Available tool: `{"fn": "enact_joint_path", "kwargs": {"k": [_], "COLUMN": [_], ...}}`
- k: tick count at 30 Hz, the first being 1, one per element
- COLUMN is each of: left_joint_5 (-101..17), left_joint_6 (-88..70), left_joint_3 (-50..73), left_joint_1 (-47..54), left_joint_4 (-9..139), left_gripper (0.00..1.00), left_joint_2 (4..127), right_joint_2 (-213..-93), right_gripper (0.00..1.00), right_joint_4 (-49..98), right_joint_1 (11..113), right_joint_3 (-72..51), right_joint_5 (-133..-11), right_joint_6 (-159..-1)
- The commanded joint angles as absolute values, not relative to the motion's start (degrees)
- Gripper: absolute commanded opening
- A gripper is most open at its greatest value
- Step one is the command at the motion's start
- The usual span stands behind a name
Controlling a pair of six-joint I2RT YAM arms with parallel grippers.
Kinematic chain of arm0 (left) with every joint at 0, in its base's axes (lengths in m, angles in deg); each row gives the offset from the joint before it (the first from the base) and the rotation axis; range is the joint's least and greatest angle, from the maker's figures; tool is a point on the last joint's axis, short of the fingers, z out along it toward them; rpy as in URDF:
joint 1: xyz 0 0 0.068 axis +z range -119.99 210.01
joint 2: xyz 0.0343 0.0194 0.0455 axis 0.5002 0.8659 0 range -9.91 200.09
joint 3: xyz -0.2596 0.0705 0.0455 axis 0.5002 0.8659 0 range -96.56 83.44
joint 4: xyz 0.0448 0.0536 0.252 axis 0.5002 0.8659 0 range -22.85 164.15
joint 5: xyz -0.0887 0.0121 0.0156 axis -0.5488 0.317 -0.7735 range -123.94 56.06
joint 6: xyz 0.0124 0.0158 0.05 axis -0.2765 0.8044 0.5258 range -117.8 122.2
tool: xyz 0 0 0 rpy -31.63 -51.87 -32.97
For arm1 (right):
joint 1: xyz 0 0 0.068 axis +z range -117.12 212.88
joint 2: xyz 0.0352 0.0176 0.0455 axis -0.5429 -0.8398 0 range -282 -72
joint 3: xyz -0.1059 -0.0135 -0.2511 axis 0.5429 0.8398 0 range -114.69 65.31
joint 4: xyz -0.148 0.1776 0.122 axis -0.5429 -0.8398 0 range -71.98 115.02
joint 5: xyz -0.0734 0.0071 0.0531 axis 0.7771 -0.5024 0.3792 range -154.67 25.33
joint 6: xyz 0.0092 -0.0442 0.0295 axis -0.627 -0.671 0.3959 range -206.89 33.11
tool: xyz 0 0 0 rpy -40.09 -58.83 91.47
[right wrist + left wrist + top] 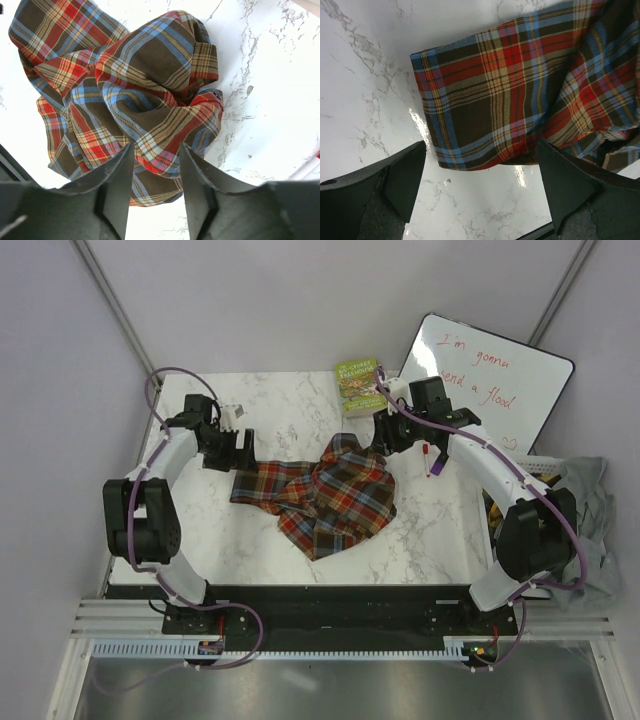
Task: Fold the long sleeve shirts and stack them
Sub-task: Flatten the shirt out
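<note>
Left side: my left pincer (pixel 238 452) hangs over the counter (pixel 290 405) toward its left edge, jaws spread wide with nothing between them. In the left wrist view its fingers (pixel 395 180) stand apart over bare marble, and the squared end of a flat plaid band lies just beyond them, not touching.

Centre: the plaid shirt (pixel 330 500), in red-orange, dark brown and blue checks, lies mid-counter, unfolded. Its long axis runs roughly parallel to the near edge. The flat band points at the left edge. The rest is a crumpled heap on the right, with one lobe toward the near edge and a raised peak toward the far edge.

Far edge, centre-right: a green book (pixel 358 386), apart from the shirt.

Right side: my right pincer (pixel 156 146) sits at the heap's raised peak, jaws narrowed to about half. A fold of cloth shows between them, but I cannot tell whether they are pinching it.

Further right: a red marker (pixel 428 462) on the marble, a whiteboard (pixel 520 370) leaning at the far right corner, and grey cloth (pixel 592 505) past the right edge.
</note>
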State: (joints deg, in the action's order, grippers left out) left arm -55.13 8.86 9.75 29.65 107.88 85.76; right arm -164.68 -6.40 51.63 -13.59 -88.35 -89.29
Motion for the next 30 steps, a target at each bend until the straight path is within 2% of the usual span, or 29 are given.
{"fn": "enact_joint_path", "kwargs": {"k": [1, 7, 12, 15, 16, 17, 18, 22, 25, 30], "left_joint_5": [-53.37, -52.83, -53.54, -56.77, -57.49, -58.19, -58.98, -55.39, -56.17, -69.15], "left_joint_6": [7.74, 7.74, 6.86, 7.21, 7.3, 7.04, 7.21, 10.98, 13.27, 14.77], "left_joint_3": [9.78, 11.72, 11.11, 9.18, 8.3, 6.9, 3.06, -9.17, -21.47, -32.46], "left_joint_1": [29.75, 29.57, 29.31, 29.39, 29.31, 29.13, 28.78, 24.66, 22.19, 21.49], "left_joint_4": [106.09, 103.71, 102.22, 102.65, 103.18, 104.05, 106.15, 109.77, 113.97, 114.7], "left_gripper": [0.99, 0.99, 0.91, 0.44, 0.02, 0.02, 0.02, 0.02, 0.02, 0.02], "left_joint_2": [88.07, 95.28, 99.59, 97.94, 96.01, 94.08, 89.27, 77.22, 74.2, 71.47], "right_joint_2": [-164.9, -164.9, -164.55, -163.85, -163.58, -162.8, -162.27, -159.98, -158.75, -156.2], "right_gripper": [0.53, 0.76, 0.78, 0.81, 0.85, 0.95, 0.98, 0.98, 0.98, 0.98], "right_joint_4": [-7.85, -8.9, -10.48, -11.01, -11.1, -11.27, -11.1, -10.84, -10.84, -11.01], "right_joint_1": [51.78, 51.78, 51.78, 51.69, 51.6, 51.52, 51.34, 50.38, 49.32, 48.26], "right_joint_3": [-15.99, -17.13, -18.28, -18.72, -18.63, -18.54, -18.28, -18.27, -19.41, -20.74], "right_joint_5": [-90.07, -90.6, -90.33, -90.16, -89.9, -89.81, -89.89, -90.5, -92.35, -93.93], "right_joint_6": [-90.5, -90.94, -91.46, -91.55, -91.55, -91.55, -91.64, -92.52, -92.96, -94.1]}}
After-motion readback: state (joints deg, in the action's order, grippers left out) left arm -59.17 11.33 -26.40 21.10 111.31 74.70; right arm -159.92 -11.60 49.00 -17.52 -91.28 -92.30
